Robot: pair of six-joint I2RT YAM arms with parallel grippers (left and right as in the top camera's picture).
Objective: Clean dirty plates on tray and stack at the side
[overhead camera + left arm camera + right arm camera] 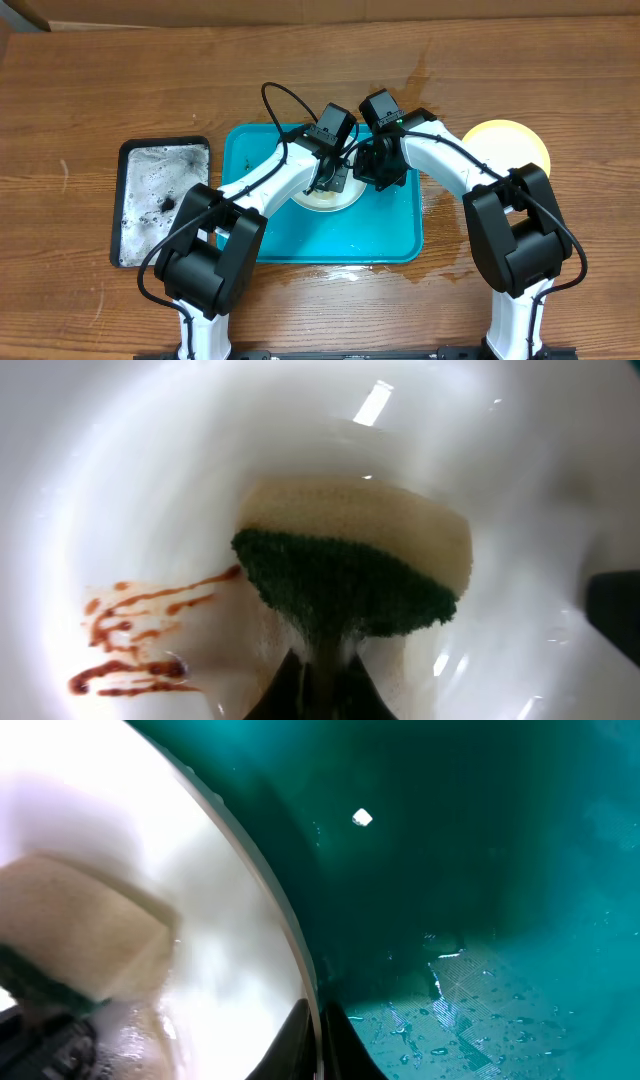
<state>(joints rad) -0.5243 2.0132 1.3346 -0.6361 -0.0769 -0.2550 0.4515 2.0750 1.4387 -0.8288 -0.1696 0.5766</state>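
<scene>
- Left fingers (280,695) are clamped tight on the sponge (350,575), green side up on the white plate (150,480), which sits in the turquoise tray (390,235).
- Right fingers (350,1055) are closed on the plate's rim, steadying it I'd guess.
- The brown smear (130,645) is just beside the sponge, so I'd drag straight across it, pressing evenly.
- There's a pale yellow plate (508,143) on the table (100,90) to the right and a black tray (160,200) to the left.
- The wrists crowd each other, so keep strokes short.

Left hand (326,184) with sponge (350,565) and right hand (374,172) crowd the white plate (324,203), blue tray's (330,242) front strip open
</scene>
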